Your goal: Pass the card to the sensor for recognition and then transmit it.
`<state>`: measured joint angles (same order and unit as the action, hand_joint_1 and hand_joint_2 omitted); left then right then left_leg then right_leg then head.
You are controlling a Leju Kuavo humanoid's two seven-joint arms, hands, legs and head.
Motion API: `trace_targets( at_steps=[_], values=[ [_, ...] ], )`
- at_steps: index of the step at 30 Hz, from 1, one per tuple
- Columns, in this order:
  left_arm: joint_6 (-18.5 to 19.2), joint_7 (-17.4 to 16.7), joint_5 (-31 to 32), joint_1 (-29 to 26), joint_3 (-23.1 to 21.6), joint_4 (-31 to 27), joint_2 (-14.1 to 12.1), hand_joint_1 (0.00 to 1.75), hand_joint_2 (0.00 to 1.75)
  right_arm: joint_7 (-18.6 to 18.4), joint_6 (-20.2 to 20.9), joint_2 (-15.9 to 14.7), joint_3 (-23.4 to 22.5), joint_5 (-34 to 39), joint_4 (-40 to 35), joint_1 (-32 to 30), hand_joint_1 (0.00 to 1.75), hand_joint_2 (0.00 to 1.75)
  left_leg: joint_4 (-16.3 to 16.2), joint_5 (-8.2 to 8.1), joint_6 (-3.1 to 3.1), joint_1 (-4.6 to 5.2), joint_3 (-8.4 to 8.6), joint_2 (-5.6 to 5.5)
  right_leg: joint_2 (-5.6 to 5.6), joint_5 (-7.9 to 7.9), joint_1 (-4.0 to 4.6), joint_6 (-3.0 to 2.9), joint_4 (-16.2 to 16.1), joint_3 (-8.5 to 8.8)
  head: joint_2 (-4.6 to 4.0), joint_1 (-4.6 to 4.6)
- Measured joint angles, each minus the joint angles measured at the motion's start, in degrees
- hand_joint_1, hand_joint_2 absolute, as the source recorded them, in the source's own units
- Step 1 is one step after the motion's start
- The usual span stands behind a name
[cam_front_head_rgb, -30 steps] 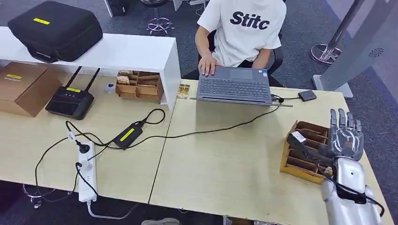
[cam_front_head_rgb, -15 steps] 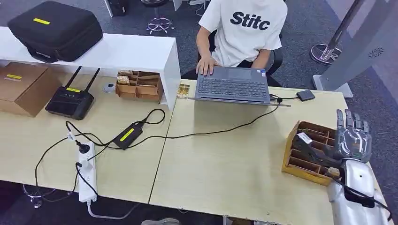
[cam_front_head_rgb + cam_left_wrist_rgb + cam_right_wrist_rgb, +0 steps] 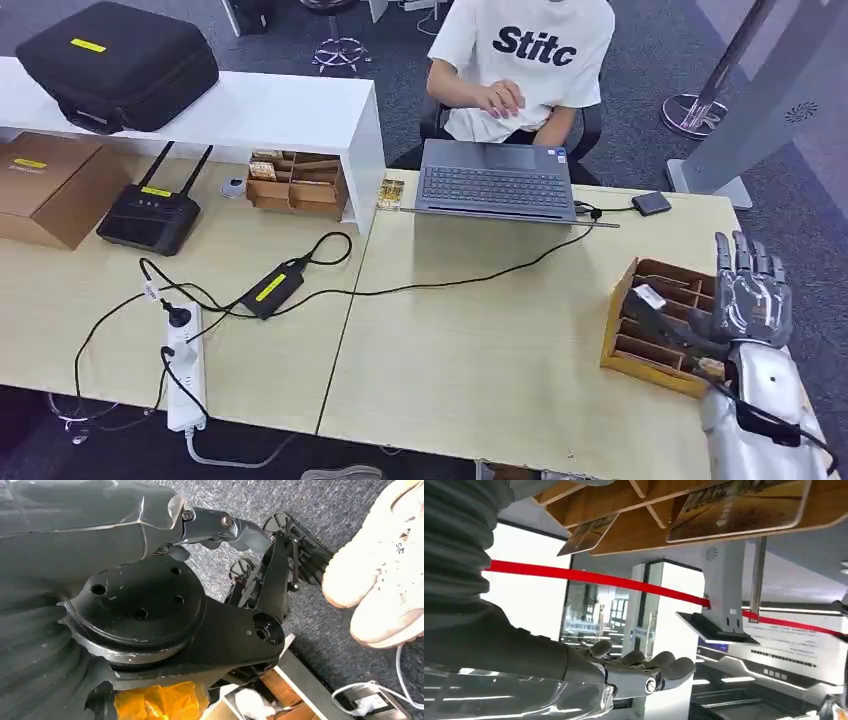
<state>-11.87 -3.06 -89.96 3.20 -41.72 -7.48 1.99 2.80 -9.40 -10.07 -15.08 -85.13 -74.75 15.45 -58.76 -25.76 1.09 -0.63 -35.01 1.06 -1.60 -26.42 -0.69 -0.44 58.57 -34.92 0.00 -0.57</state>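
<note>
Reaching up from the lower right of the head view, the silver right arm holds the right hand (image 3: pixel 750 297) with its back to the camera, fingers (image 3: pixel 745 255) straight, spread a little and pointing toward the far edge of the pale wooden table (image 3: pixel 480 350); thumb sticks out toward the left, over the brown wooden compartment card box (image 3: pixel 655 325) at the right side of the table. The small white-and-dark thing over the box's upper left part is the right wrist's camera on its bracket. Right wrist view shows the fingers (image 3: pixel 659 662) gently curved, apart, nothing clearly in the palm, with the box's wooden dividers and cards (image 3: pixel 739 510) across the frame's upper part. Left hand state cannot tell; left wrist view shows carpet and a pale sneaker (image 3: pixel 380 575). Upper centre of the head view: grey open laptop (image 3: pixel 498 180) with a person in a white printed T-shirt (image 3: pixel 525 60) behind it, one hand raised off the keys. Small black flat sensor pad (image 3: pixel 654 203) lies right of the laptop, well apart from the right hand.
</note>
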Motion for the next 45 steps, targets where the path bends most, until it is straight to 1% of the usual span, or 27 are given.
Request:
trace_targets(
  at_steps=[2,5,6,9,12,15,45],
  values=[
    [-0.17,0.13,0.0,0.01,0.09,0.0,0.06,0.0,1.75,1.91,0.61,1.0,0.02,2.18,-1.76,-0.7,0.0,1.75,0.0,0.0,0.0,-0.01,0.0,0.0,0.0,0.0,0.0,0.0,0.01,0.0,0.0,0.0],
    [-0.31,0.48,0.0,0.01,0.17,0.0,0.3,0.0,1.75,2.75,0.96,2.47,0.68,3.37,-4.95,-1.79,0.0,1.75,0.01,0.0,0.0,-0.01,0.0,-0.01,0.0,-0.02,0.01,0.0,0.01,0.0,0.0,-0.02],
    [-0.33,0.52,0.0,0.01,0.2,0.0,0.35,0.0,1.75,2.56,1.03,2.67,1.05,3.3,-5.81,-2.05,0.0,1.75,0.01,0.0,0.0,-0.01,0.0,-0.01,0.0,-0.02,0.01,0.01,0.01,0.0,0.0,0.0],
    [-0.33,0.63,0.0,0.01,0.2,0.0,0.5,0.0,1.75,0.33,1.01,2.73,2.64,2.58,-7.6,-2.49,0.0,1.75,0.01,0.0,0.0,-0.01,0.0,0.0,0.0,-0.02,0.01,0.01,0.01,0.0,0.0,0.0],
    [-0.24,0.68,0.0,0.0,0.2,0.0,0.55,0.0,1.75,-0.75,0.92,2.73,3.08,2.07,-7.76,-2.49,0.0,1.75,0.01,0.0,0.0,0.0,0.0,0.0,0.0,-0.02,0.0,0.01,0.0,0.0,0.0,0.0],
    [-0.2,0.68,0.0,0.0,0.2,0.0,0.55,0.0,1.75,-1.03,0.83,2.73,3.13,2.03,-7.74,-2.49,0.0,1.75,0.01,0.0,0.0,0.0,0.0,0.0,0.0,-0.02,0.0,0.02,0.0,0.0,0.0,0.0],
    [-0.35,0.7,0.0,0.01,0.22,0.0,0.68,0.0,1.75,-0.24,0.7,2.86,3.61,2.34,-8.02,-3.79,0.0,1.75,0.01,0.0,0.0,0.0,-0.01,-0.01,-0.01,-0.02,0.0,0.01,0.0,0.0,0.0,-0.02]
  ],
)
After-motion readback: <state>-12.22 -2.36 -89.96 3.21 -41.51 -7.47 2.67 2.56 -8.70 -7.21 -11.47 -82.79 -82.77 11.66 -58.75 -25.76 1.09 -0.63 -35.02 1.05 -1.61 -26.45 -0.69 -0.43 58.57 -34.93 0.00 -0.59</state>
